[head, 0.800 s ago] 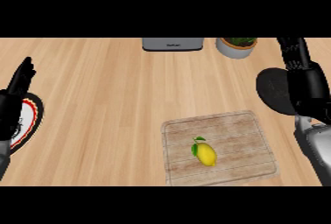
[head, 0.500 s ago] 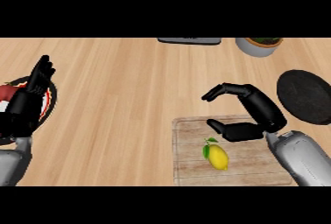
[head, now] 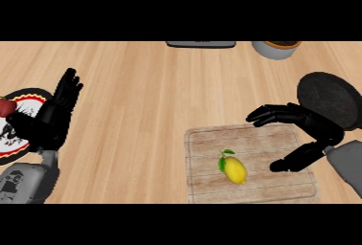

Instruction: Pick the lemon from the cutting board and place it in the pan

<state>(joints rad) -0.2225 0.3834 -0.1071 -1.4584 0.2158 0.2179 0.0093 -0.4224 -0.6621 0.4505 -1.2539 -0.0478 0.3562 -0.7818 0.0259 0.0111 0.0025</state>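
A yellow lemon with a small green leaf lies near the middle of the pale wooden cutting board at the lower right. My right hand hovers over the board's right side, open, with fingers spread above and thumb below; it is right of the lemon and apart from it. The dark round pan sits just beyond that hand at the right edge, partly hidden by it. My left hand rests open at the left, fingers up.
A plate with a black, red and white rim holds a red item at the far left, partly behind the left hand. A grey pot and a dark flat object stand at the counter's far edge.
The right hand has shifted right and lower over the board, its fingers opened wider beside the lemon. The left hand moved a little toward the middle. The lemon stays put.
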